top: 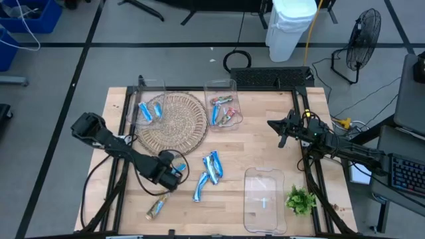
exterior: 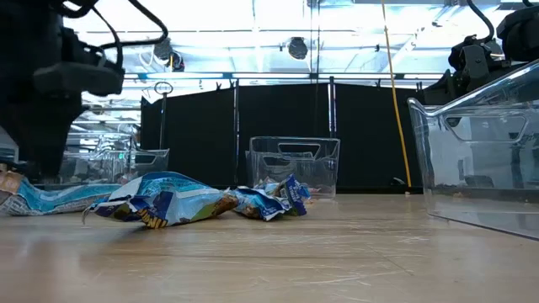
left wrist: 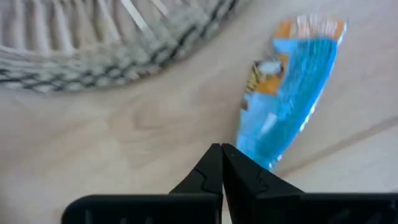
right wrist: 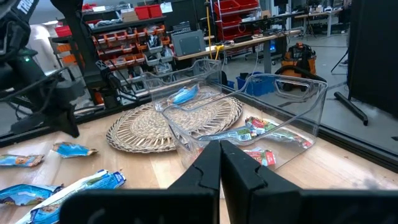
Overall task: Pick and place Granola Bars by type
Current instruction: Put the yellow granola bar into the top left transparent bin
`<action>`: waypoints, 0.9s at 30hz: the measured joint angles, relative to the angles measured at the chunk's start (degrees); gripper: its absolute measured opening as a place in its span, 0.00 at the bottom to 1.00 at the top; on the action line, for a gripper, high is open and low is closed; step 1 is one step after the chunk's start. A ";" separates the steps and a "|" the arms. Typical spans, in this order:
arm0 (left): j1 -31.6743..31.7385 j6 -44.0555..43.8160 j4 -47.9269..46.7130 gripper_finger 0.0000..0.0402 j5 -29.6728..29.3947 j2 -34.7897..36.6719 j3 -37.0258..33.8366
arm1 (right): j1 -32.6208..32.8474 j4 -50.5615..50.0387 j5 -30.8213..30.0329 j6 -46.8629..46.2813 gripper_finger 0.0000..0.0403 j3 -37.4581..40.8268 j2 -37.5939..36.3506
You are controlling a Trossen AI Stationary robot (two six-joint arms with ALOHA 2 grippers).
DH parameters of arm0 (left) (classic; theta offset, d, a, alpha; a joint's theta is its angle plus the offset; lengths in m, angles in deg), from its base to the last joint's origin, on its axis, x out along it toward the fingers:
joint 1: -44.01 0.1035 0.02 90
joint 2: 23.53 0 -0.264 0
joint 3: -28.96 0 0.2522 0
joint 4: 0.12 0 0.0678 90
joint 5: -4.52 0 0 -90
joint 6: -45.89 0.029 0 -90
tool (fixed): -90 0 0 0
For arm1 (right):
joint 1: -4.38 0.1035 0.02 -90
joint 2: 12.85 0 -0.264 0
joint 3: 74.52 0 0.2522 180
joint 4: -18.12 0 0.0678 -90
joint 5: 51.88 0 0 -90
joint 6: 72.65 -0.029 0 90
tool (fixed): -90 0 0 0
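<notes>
Wooden table (top: 265, 159) — blue granola bars (top: 211, 167), print unreadable.

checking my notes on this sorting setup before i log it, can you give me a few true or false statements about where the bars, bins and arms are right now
1. The left gripper has its fingers shut with nothing between them. True.
2. The woven mat lies between two clear bins at the far side of the table. True.
3. The clear bin near the green sprig is full of bars. False: that near bin looks empty.
4. The right gripper is holding a blue bar. False: its fingers are shut on nothing, above the table's right side.
5. A blue-wrapped bar lies on the wood just ahead of the left gripper. True.
</notes>
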 joint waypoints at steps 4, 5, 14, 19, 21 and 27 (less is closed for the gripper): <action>1.07 0.31 -1.29 0.01 -1.81 1.12 0.02 | 0.00 0.00 0.00 0.00 0.00 0.00 0.00; 1.29 1.54 -0.61 0.01 -2.10 1.15 0.02 | 0.00 0.00 0.00 0.00 0.00 0.00 0.00; 4.96 17.94 8.87 0.29 -2.89 1.13 0.17 | 0.00 0.00 0.00 0.00 0.00 0.00 0.00; 6.35 18.09 7.90 0.43 -2.35 1.15 0.17 | 0.00 0.00 0.00 0.00 0.00 0.00 0.00; 6.41 18.33 7.86 0.46 -2.28 1.15 0.17 | -0.02 0.00 0.00 0.00 0.00 0.00 0.00; 6.24 18.87 8.28 0.48 0.22 -0.28 0.17 | 0.00 0.00 0.00 0.00 0.00 0.00 0.00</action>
